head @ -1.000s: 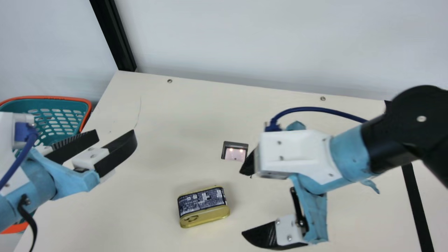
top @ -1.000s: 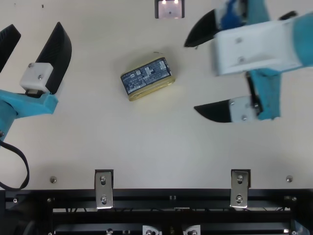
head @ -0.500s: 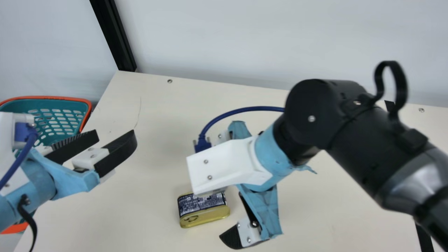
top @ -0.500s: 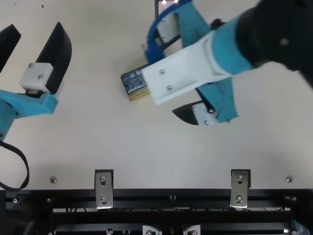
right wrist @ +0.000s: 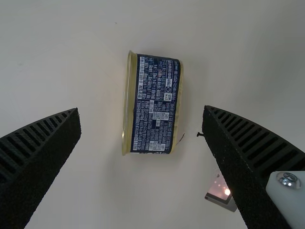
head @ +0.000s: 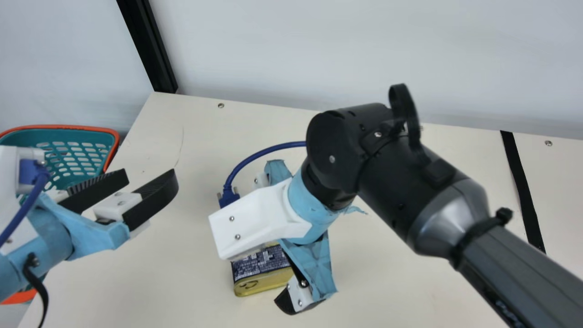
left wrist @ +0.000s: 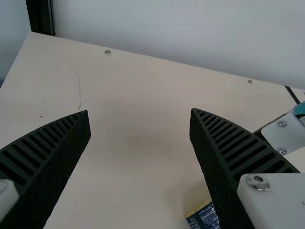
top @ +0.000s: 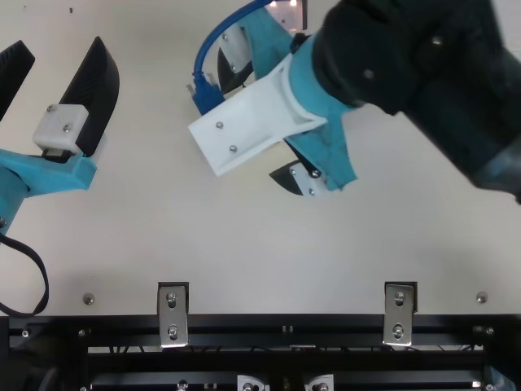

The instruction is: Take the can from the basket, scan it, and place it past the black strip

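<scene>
From where I stand, taking each view as a clock face, the can [head: 262,271] rests on the cream tabletop [head: 182,282], between six and seven o'clock in the main view. Its dark blue printed label faces up, and a gold-coloured face looks toward six o'clock.

The right end effector [top: 247,126] is spread wide above the can, its arm reaching in from four o'clock in the main view and covering part of it. The right wrist view has the can in the space between the two ribbed fingers, apart from both. A dark blue cable [head: 264,152] arcs over the same arm.

The left end effector [head: 149,173] is at nine o'clock in the main view, also wide, with nothing in its grasp. Behind it, at nine o'clock, is the teal basket [head: 75,157] with an orange rim. The black strip [head: 524,191] crosses the tabletop between three and four o'clock, well apart from the can. A black post [head: 145,45] rises toward ten o'clock.

In the top view the scanner window [top: 289,15] glows at twelve, and metal brackets [top: 172,316] line the edge at seven and between four and five.
</scene>
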